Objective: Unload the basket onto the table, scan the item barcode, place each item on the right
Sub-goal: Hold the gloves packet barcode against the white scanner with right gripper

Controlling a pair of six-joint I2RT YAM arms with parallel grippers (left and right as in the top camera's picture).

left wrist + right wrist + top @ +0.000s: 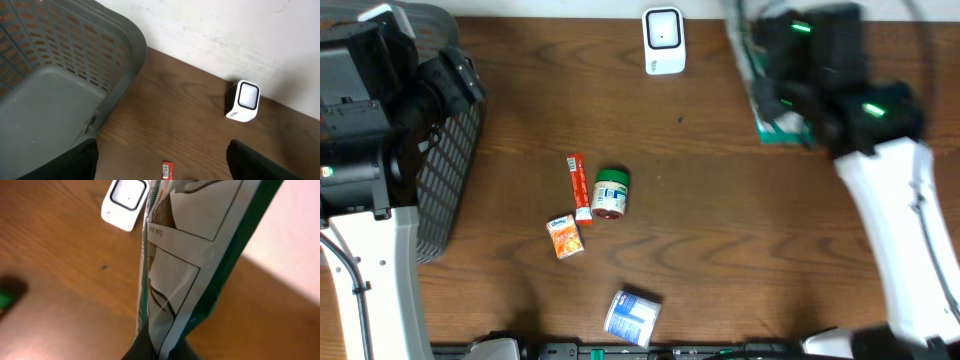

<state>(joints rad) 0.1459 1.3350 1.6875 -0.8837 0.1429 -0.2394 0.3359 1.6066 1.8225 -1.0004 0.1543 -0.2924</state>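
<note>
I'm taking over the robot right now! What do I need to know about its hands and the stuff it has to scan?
Left gripper: open, empty, above the grey plastic mesh basket.
Right gripper: shut on the green and white foil pouch, beside the white box-shaped scanner.
On the table: red stick packet, green-lidded jar, small orange packet, blue and white packet.
Done: pouch is in hand; the basket floor in view is bare.
Left: show the pouch's barcode to the scanner, then probably the other four.

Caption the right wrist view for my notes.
Right gripper shut on a green-and-white pouch, held edge-on, white scanner on the table beyond.
</note>
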